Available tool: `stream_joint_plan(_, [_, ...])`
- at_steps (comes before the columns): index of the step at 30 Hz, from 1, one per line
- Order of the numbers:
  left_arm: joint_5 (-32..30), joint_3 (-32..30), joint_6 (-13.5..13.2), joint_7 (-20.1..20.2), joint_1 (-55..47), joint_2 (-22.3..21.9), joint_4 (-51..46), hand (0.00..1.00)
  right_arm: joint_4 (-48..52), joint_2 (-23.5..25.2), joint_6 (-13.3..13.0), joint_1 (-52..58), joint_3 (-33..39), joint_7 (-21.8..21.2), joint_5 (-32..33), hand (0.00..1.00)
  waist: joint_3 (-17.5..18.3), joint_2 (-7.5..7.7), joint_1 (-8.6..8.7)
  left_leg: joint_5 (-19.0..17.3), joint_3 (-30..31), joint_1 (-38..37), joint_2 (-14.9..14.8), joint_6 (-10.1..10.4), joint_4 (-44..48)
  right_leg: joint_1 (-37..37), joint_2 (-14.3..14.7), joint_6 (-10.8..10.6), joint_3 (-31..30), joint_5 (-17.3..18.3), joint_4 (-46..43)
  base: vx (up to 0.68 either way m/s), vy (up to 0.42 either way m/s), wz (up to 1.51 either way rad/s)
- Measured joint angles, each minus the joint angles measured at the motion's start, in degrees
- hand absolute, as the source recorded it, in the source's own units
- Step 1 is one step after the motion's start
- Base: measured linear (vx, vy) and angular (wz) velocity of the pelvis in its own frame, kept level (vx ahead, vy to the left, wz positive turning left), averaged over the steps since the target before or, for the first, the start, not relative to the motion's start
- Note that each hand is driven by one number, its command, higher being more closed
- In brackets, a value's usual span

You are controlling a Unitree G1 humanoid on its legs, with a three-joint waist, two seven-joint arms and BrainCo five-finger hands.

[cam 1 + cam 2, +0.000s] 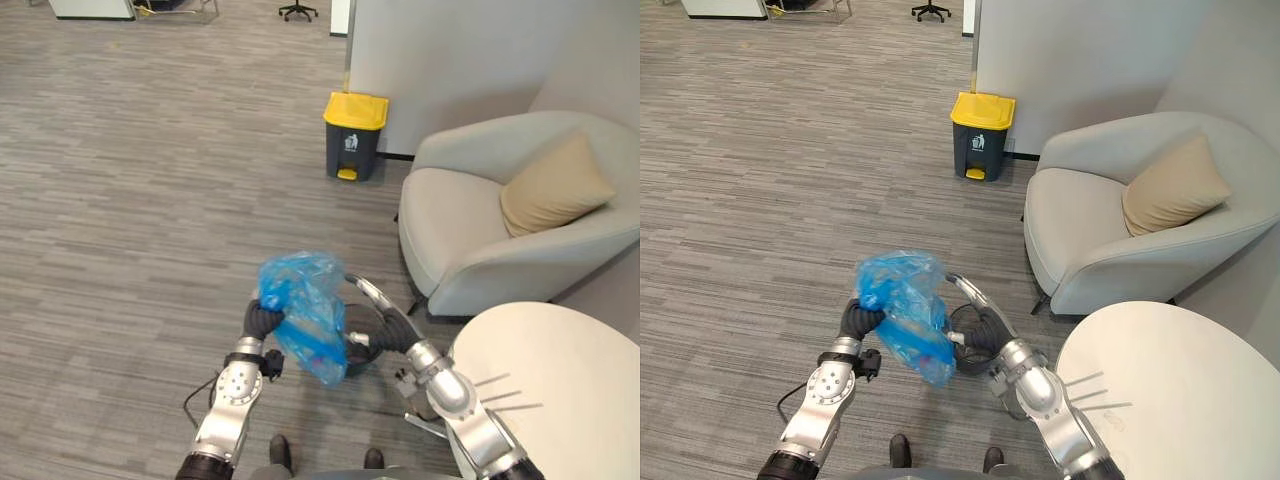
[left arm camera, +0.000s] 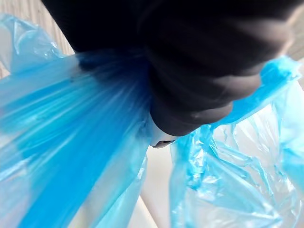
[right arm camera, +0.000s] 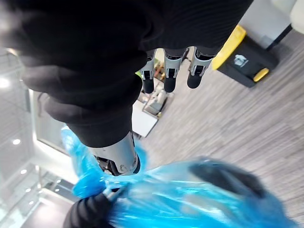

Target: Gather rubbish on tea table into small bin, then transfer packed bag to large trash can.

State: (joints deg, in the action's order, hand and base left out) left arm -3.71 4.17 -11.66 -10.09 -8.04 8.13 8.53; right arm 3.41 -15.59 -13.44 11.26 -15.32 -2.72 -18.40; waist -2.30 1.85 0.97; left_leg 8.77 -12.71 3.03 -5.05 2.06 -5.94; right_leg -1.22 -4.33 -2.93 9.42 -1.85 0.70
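The gathering stage is judged to be finished: no rubbish is seen on the part of the tea table that shows, and the blue bag is lifted clear above the small bin, whose dark rim is seen just beneath and behind it. The transfer is judged to be barely begun. The large trash can stands well apart across the floor, beside the wall, with its yellow lid down, so the carry, the opening of the lid and the drop are left to be done.

The bag's top is gathered into pleats that are drawn into the left hand, which is closed on it. The right hand is held just beside the bag with straight, relaxed fingers; nothing is gripped by it, and its thumb lies close to the plastic.

The bag's long axis is slanted: the bunched top is raised at the left hand, and the fuller bottom is pointed downward and toward the robot's right, over the small bin
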Motion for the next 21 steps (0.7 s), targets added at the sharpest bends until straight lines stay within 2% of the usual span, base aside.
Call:
stream_joint_plan(5, [1.98,-7.13,0.04,0.09,-5.01,-0.01,4.44,1.00,-12.82,5.72,0.48,2.92,12.29,0.07,7.90,0.00,-0.04,-0.32,0.75,-0.13,0.46,0.02,0.17,-0.07,0.00,0.83,0.08,0.00,0.50,0.02,0.62,0.01,-0.001,0.03])
stream_joint_plan(9, [2.27,-10.66,0.09,0.83,-7.46,-0.05,9.61,1.00,-22.07,6.71,1.21,3.66,16.06,0.17,11.67,0.00,-0.06,-0.50,0.92,-0.13,1.43,0.02,0.31,-0.06,0.01,1.36,-0.02,-0.19,1.57,0.47,0.52,0.02,0.001,0.15])
stream_joint_plan(11, [3.34,-12.54,0.19,2.12,-10.56,-0.55,10.98,1.00,-26.99,6.83,1.72,4.64,17.31,0.35,11.74,0.00,-0.31,-0.86,0.28,-0.37,1.65,-0.50,0.36,0.08,0.01,1.98,-0.43,-0.36,1.93,0.90,0.34,0.03,0.010,0.09])
stream_joint_plan(13, [3.52,-13.78,0.19,2.66,-12.07,-1.56,11.58,1.00,-27.38,6.82,2.65,6.06,17.61,0.85,11.60,0.00,-0.54,-1.30,-0.47,-0.55,1.67,-0.87,0.40,-0.05,0.02,2.03,-0.67,-0.45,2.17,1.61,-0.66,0.03,0.012,0.13])
stream_joint_plan(17, [4.67,-16.24,0.18,3.83,-14.65,-3.83,11.51,1.00,-26.91,7.80,2.79,8.00,17.71,1.63,11.50,0.00,-1.21,-1.95,-1.89,-0.68,2.30,1.15,0.39,-0.23,0.39,0.75,-1.72,-1.06,5.68,3.93,-3.99,-0.02,0.014,0.44])
stream_joint_plan(18, [5.07,-16.25,0.18,3.89,-14.75,-4.07,11.15,1.00,-26.37,8.24,2.79,8.07,17.77,2.08,11.50,0.00,-1.53,-2.02,-1.95,-0.77,2.14,3.18,0.40,-0.36,1.02,0.01,-2.10,-1.15,8.25,4.39,-4.70,-0.01,0.023,1.10])
stream_joint_plan(20, [5.36,-16.29,0.19,3.89,-13.89,-4.87,9.37,1.00,-25.04,8.83,2.95,7.42,17.80,3.50,11.51,0.00,-3.16,-1.74,-1.90,-3.93,-1.30,7.44,-0.27,-0.66,6.04,-0.43,-3.55,-1.50,13.68,4.58,-5.58,-0.05,0.043,1.32])
stream_joint_plan(21, [5.45,-16.24,0.18,3.85,-13.11,-5.86,8.67,1.00,-23.62,9.12,3.03,7.30,18.49,4.19,11.53,0.00,-3.59,-1.22,-1.83,-6.35,-7.73,10.53,-2.59,-3.49,13.59,-1.26,-5.02,-0.98,16.16,5.25,-6.25,-0.01,0.085,1.09])
